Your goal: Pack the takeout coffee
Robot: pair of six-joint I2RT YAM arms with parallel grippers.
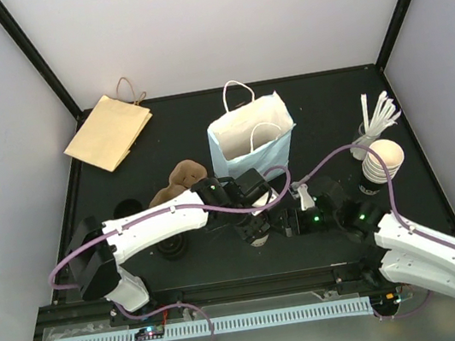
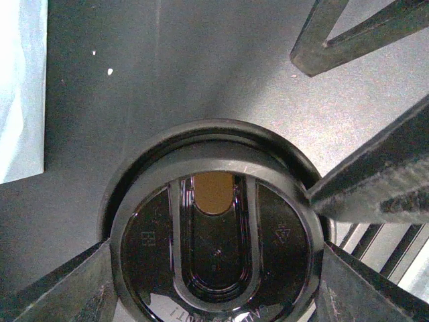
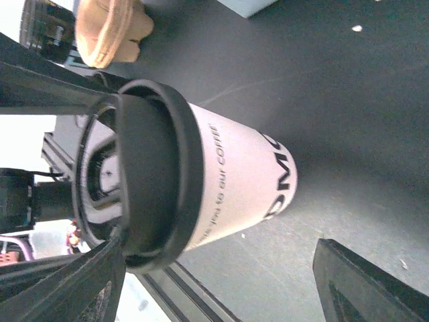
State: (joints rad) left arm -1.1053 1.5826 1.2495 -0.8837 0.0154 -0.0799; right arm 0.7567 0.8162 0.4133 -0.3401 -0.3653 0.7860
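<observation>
One takeout coffee (image 3: 234, 178), obscured overhead by left gripper (image 2: 218, 282); right gripper (image 3: 221, 255) alongside

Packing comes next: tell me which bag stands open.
The pale blue handled bag at mid-table, upright with its mouth open; the brown paper bag lies flat in the far left corner.

The takeout coffee (image 3: 228, 181) is a small tapered white paper cup with black lettering, standing upright on the dark table (image 3: 348, 100), its round black lid (image 2: 214, 248) pressed on, brown showing at the sip opening
</observation>
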